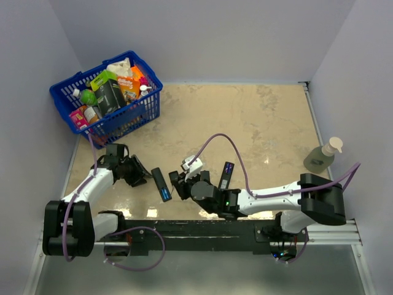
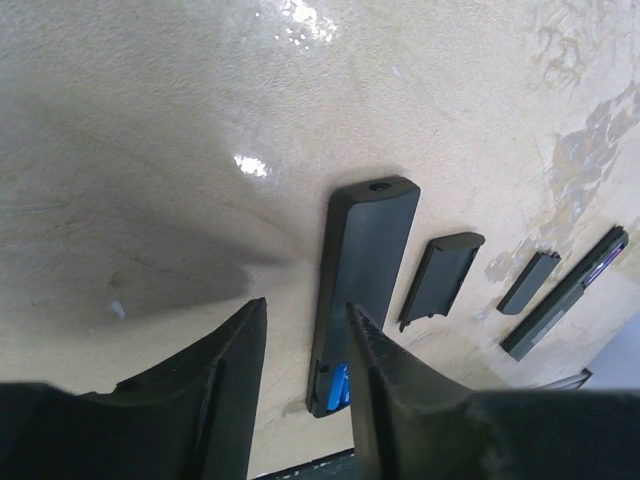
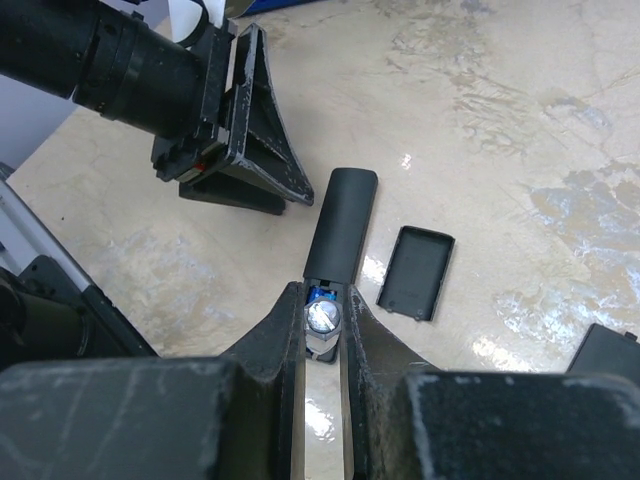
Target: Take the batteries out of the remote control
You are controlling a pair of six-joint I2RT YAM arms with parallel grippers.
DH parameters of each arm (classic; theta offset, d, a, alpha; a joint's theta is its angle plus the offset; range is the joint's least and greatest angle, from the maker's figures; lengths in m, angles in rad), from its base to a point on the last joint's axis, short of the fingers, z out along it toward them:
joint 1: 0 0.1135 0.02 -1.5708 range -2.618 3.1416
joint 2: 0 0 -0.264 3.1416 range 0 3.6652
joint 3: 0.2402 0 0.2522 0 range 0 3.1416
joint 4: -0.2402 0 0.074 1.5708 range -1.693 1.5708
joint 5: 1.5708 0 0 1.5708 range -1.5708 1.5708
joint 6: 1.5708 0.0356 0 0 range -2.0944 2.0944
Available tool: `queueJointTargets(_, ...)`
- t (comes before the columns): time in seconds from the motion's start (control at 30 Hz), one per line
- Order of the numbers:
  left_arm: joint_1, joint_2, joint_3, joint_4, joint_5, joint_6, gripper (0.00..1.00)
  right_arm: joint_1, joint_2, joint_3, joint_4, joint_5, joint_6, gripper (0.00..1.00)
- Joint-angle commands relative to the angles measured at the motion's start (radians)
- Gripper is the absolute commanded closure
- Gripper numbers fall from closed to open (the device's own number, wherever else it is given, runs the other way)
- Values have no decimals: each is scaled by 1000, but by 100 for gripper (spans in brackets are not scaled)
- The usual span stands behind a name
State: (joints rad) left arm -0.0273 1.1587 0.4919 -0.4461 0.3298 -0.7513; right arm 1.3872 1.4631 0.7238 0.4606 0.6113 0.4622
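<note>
Black jaws of the right gripper (image 3: pixel 323 303) are clamped on 1 thin metal tool. Its silver end faces the wrist camera, at the open compartment end of the remote control (image 3: pixel 340 225). Left gripper (image 2: pixel 305 308): 2 fingers parted, gripping nothing, near the remote control but clear of it. 1 detached cover (image 3: pixel 415 272) lies flat on the table (image 3: pixel 480 120), just beside the remote control.

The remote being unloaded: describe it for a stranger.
From the blue basket at the far left, come toward the near edge. A black remote lies between the left claw and right claw. Its blue batteries are still in the open compartment.
</note>
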Motion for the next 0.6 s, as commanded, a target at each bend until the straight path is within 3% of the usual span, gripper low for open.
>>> queueJointTargets(0.0, 6, -10, -9, 34, 25, 7, 63, 1, 3, 60, 27, 21, -17, 100)
queueJointTargets(0.1, 6, -8, -1, 20, -8, 16, 85, 1, 14, 69, 42, 15, -29, 100)
queueJointTargets(0.13, 6, -1, 0, 15, -6, 18, 100, 1, 14, 65, 76, 8, -39, 100)
queueJointTargets(0.57, 6, -13, -96, 63, 77, -54, 100, -1, 95, 81, 202, -62, -183, 100)
